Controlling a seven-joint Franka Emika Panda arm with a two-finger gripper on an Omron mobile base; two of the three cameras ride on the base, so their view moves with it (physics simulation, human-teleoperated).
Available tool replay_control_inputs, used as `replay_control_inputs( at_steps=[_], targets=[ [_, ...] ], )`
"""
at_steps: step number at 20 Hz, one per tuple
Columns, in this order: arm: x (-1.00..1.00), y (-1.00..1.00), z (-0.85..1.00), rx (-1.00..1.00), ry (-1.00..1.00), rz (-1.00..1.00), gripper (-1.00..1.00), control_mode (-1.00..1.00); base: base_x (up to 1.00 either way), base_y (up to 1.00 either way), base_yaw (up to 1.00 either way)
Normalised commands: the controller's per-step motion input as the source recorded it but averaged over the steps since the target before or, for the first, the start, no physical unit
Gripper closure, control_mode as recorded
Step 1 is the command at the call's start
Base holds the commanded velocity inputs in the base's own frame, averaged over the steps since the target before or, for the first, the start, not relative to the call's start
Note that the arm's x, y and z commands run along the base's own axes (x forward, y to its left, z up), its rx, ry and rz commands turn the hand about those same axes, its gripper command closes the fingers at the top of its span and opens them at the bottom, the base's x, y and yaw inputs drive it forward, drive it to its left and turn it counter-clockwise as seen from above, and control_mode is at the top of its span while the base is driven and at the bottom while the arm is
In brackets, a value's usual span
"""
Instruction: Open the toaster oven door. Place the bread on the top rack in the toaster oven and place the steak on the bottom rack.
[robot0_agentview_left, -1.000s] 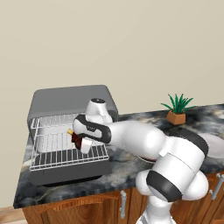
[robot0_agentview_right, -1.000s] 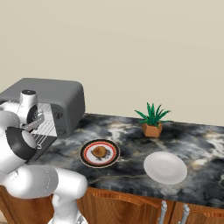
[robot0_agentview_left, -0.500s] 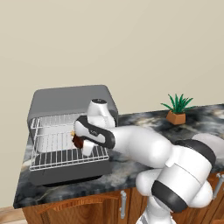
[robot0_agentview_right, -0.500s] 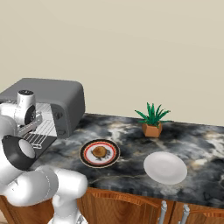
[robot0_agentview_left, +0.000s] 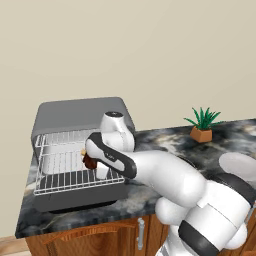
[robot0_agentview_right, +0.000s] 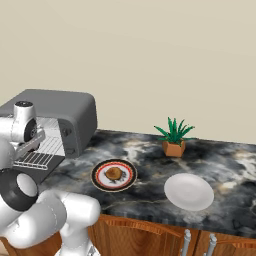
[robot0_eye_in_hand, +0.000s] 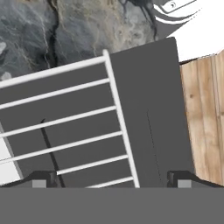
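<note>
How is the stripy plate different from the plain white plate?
The stripy plate has dark and red rings round its edge; the white plate is plain all over. The stripy plate holds the bread; the white plate has nothing on it. The stripy plate lies nearer the toaster oven; the white plate lies further from it. Both are round and lie flat on the dark marbled counter.

Grey boxy toaster oven (robot0_agentview_left: 80, 116) on dark marbled stone counter (robot0_agentview_left: 165, 140), flat dark grey door (robot0_agentview_left: 75, 197) down. Silver wire bottom rack (robot0_agentview_left: 62, 182) pulled out; dark reddish-brown steak (robot0_agentview_left: 89, 161) beside arm.
</note>
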Motion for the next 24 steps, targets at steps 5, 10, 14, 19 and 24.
replay_control_inputs(
  at_steps=[5,10,14,19,24],
  targets=[
    [-0.08,0.0,0.25,-0.02,0.0,-0.02,-1.0,-1.0,0.0,0.0,0.0],
    [-0.13,0.05,0.28,-0.01,0.0,-0.06,-1.0,-1.0,0.0,0.0,0.0],
    [-0.28,0.08,0.29,-0.02,0.0,-0.02,-1.0,-1.0,0.0,0.0,0.0],
    [-0.46,0.2,0.16,-0.03,0.0,0.05,-1.0,-1.0,0.0,0.0,0.0],
    [-0.43,0.17,0.14,-0.11,-0.06,0.44,-1.0,-1.0,0.0,0.0,0.0]
  ],
)
